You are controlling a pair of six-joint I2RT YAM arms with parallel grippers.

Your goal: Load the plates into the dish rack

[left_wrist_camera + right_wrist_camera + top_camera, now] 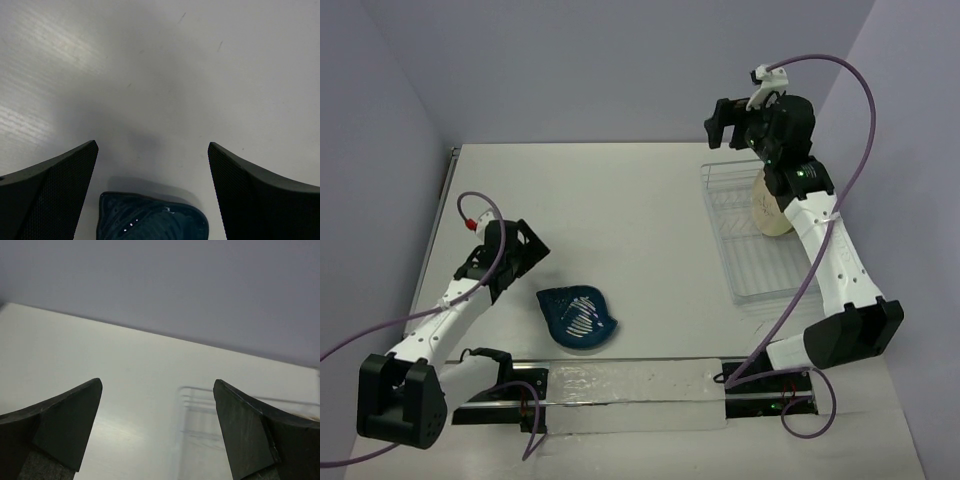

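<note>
A dark teal leaf-shaped dish (578, 317) lies flat on the table near the front middle. Its edge shows at the bottom of the left wrist view (150, 219). My left gripper (527, 247) is open and empty, just left of and apart from the dish. The wire dish rack (745, 262) stands at the right. A pale yellow plate (766, 208) stands upright in it, partly hidden by my right arm. My right gripper (722, 122) is open and empty, raised above the rack's far end. The rack looks blurred in the right wrist view (200, 412). The cream-and-blue plates are out of view.
A clear plastic strip (630, 385) lies along the table's front edge between the arm bases. Purple-grey walls close in the table at the back and both sides.
</note>
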